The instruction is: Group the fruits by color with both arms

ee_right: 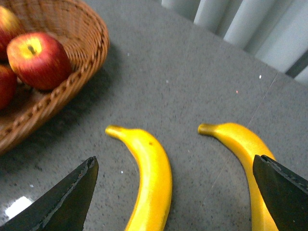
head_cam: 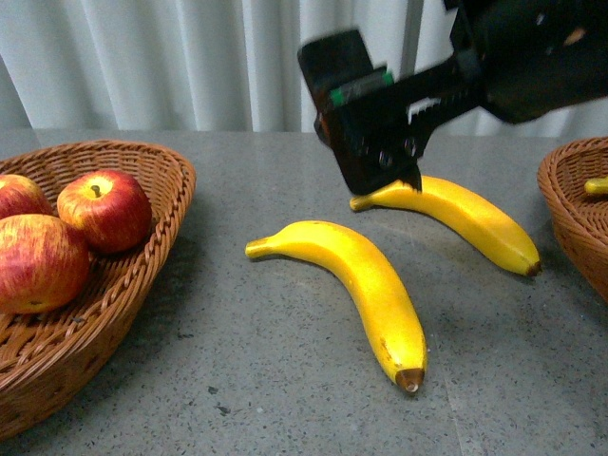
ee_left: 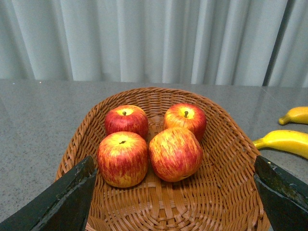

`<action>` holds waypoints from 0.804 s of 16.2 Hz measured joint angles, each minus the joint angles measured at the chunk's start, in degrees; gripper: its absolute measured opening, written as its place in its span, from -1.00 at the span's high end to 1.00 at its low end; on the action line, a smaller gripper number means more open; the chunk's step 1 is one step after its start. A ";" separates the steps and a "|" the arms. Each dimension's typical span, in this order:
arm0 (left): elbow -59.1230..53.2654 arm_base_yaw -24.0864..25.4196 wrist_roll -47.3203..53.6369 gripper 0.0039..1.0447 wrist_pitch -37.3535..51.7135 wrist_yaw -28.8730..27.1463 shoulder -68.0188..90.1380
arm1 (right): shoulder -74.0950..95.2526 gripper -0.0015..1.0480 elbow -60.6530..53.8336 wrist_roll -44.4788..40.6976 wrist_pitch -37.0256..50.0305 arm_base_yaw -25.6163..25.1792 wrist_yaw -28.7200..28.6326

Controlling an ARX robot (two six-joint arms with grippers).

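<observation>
The nearer banana point(head_cam: 366, 285) lies loose on the grey tabletop point(head_cam: 218, 380), brown tip toward the camera, well apart from either basket. To its left, the left wicker basket point(head_cam: 152, 161) holds the red apples point(head_cam: 104, 209), four in all, so the red side looks sorted. The left end effector point(ee_left: 173, 161) hangs over them, fingers spread wide, holding nothing. Behind, the farther banana point(head_cam: 465, 217) lies near the first without touching it. The right end effector point(ee_right: 174, 161), spread and empty, hovers above its stem end, probably lining up a grasp. The right wicker basket point(head_cam: 570, 204) holds one banana point(head_cam: 597, 186); nothing blocks the way there. A pale curtain point(head_cam: 190, 57) closes the back.
</observation>
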 joint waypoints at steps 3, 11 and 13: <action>0.00 0.00 0.00 -0.88 0.00 0.00 0.00 | 4.61 -0.87 0.20 -1.42 -6.49 1.51 2.78; 0.00 0.00 0.00 -0.88 0.00 0.00 0.00 | 12.48 -0.87 5.88 4.74 -14.47 3.32 6.38; 0.00 0.00 0.00 -0.88 0.00 0.00 0.00 | 13.64 -0.87 6.14 5.42 -14.23 4.13 6.73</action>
